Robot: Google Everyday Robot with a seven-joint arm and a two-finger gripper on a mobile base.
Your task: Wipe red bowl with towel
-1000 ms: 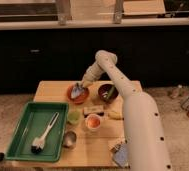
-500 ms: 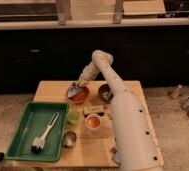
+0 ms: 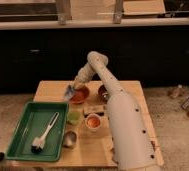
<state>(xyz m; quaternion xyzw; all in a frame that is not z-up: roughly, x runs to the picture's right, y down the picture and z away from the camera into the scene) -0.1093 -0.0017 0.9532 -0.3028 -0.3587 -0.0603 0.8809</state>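
Note:
The red bowl [image 3: 80, 95] sits at the back middle of the wooden table [image 3: 48, 91]. My gripper [image 3: 74, 89] hangs at the bowl's left rim, at the end of the white arm [image 3: 115, 110] that reaches across from the right. A blue-grey towel [image 3: 70, 92] hangs at the gripper, touching the bowl's left edge and partly off it.
A green tray [image 3: 23, 127] with a white brush [image 3: 44, 135] lies front left. A dark bowl [image 3: 103, 93] stands right of the red one. A white cup with orange content [image 3: 93, 121], a green cup [image 3: 74, 117], a sponge-like block [image 3: 93, 109] and a metal cup [image 3: 70, 138] stand in front.
The gripper and towel have slid leftward, from over the bowl's inside to its left rim. The arm has swung left with them.

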